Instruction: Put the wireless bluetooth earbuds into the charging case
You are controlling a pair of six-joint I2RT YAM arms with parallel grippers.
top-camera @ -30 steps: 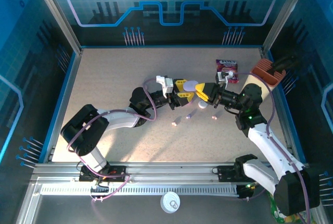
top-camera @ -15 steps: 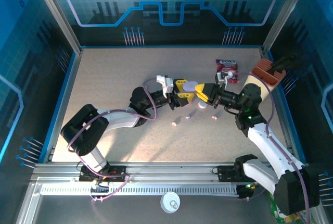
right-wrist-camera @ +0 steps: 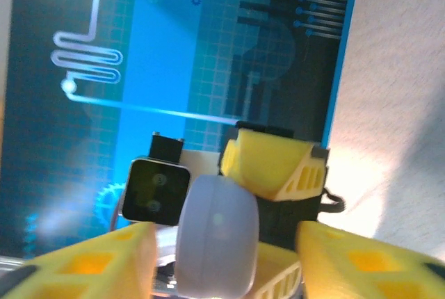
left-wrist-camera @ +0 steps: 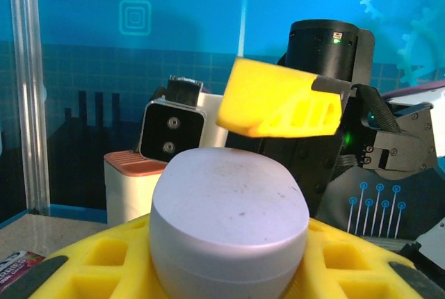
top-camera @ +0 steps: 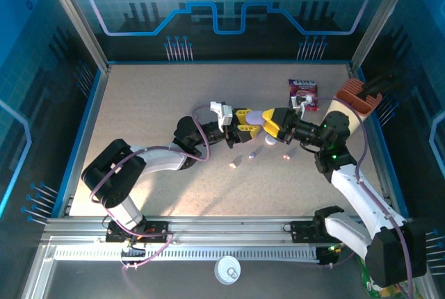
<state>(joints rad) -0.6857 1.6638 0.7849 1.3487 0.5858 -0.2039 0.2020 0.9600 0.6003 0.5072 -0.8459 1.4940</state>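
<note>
The lilac charging case (top-camera: pixel 256 115) hangs above the table's middle, lid down, with my left gripper (top-camera: pixel 245 124) shut on it. In the left wrist view the charging case (left-wrist-camera: pixel 229 219) sits between my yellow fingers (left-wrist-camera: pixel 83 268). My right gripper (top-camera: pixel 273 124) faces it from the right, open. In the right wrist view the charging case (right-wrist-camera: pixel 217 236) stands between my spread fingers (right-wrist-camera: pixel 94 257) with a gap on each side. Several tiny earbuds lie on the table below: one (top-camera: pixel 234 165), another (top-camera: pixel 252 154), a third (top-camera: pixel 269 140).
A purple packet (top-camera: pixel 304 94) lies at the back right. Beside it stands a white box with a rust-coloured top (top-camera: pixel 353 101). The two arms meet nose to nose over the table's middle. Blue walls ring the table.
My right gripper's jaws have opened from shut and now stand apart around the case. The left jaws have drawn in slightly on the case. Both arms stay almost where they were.
</note>
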